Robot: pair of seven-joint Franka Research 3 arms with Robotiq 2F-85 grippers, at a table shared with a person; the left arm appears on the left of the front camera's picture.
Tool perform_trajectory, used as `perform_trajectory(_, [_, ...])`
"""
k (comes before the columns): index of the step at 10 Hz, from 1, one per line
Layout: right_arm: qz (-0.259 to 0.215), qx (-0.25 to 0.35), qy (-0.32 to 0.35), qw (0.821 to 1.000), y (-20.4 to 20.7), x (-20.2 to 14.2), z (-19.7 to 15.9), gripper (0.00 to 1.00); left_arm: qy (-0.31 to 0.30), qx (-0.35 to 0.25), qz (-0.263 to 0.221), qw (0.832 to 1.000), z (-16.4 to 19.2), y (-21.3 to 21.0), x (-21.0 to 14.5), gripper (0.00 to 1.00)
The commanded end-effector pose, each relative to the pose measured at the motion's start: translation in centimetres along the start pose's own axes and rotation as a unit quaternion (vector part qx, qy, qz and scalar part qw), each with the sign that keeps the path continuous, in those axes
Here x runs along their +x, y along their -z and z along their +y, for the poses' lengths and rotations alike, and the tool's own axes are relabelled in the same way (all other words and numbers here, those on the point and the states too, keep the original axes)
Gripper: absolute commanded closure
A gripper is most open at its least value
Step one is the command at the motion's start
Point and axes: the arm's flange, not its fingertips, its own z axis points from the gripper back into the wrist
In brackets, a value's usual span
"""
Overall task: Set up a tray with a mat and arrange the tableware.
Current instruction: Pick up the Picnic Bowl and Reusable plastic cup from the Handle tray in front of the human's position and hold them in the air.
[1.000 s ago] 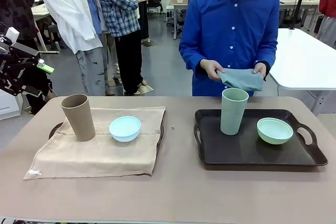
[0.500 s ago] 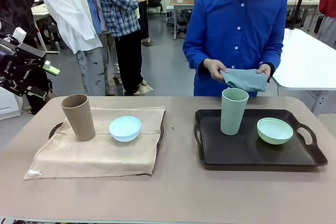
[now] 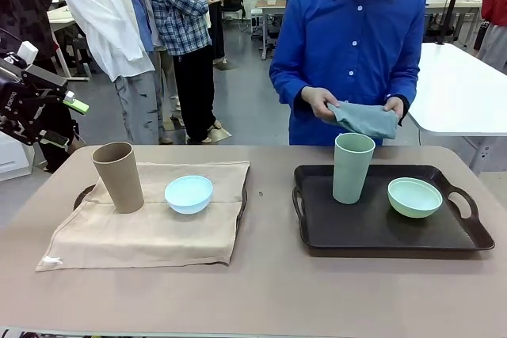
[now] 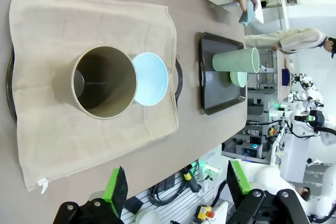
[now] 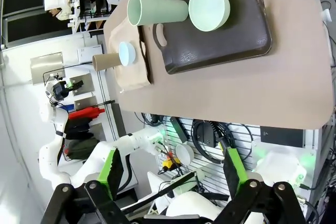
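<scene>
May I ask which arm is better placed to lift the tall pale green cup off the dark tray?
Probably the right: the pale green cup stands on the dark tray at the robot's right, while the open left gripper hangs beyond the left edge of the table.

Left gripper (image 3: 70,123) nudged slightly rightward, person (image 3: 348,37) holding folded cloth (image 3: 366,120) swayed right, then back

Bare table (image 3: 269,219) runs open between the beige mat (image 3: 150,231) and the black tray (image 3: 372,231), and along my near edge. The tan cup (image 3: 118,176) and light blue bowl (image 3: 188,193) occupy the mat's far half. The pale green cup (image 3: 352,167) and pale green bowl (image 3: 414,196) block the tray's back. The person's hands (image 3: 319,104) hold a folded cloth (image 3: 366,120) above its far rim.
</scene>
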Motion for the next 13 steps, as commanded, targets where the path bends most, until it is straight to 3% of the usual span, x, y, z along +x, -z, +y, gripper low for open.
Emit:
perform_trajectory(1, [0.0,0.004,-0.002,1.0,0.1,0.1,0.1,0.0,-0.002,-0.001,-0.002,1.0,0.2,-0.2,0.0,0.0])
perform_trajectory(12, [0.001,-0.001,-0.001,1.0,0.1,0.0,0.1,0.0,0.0,0.0,0.0,1.0,0.0,0.0,0.0,0.0])
perform_trajectory(13, [0.002,-0.035,-0.005,0.999,0.3,0.2,1.3,0.0,0.047,0.019,-0.019,0.999,-2.5,0.3,0.1,0.0])
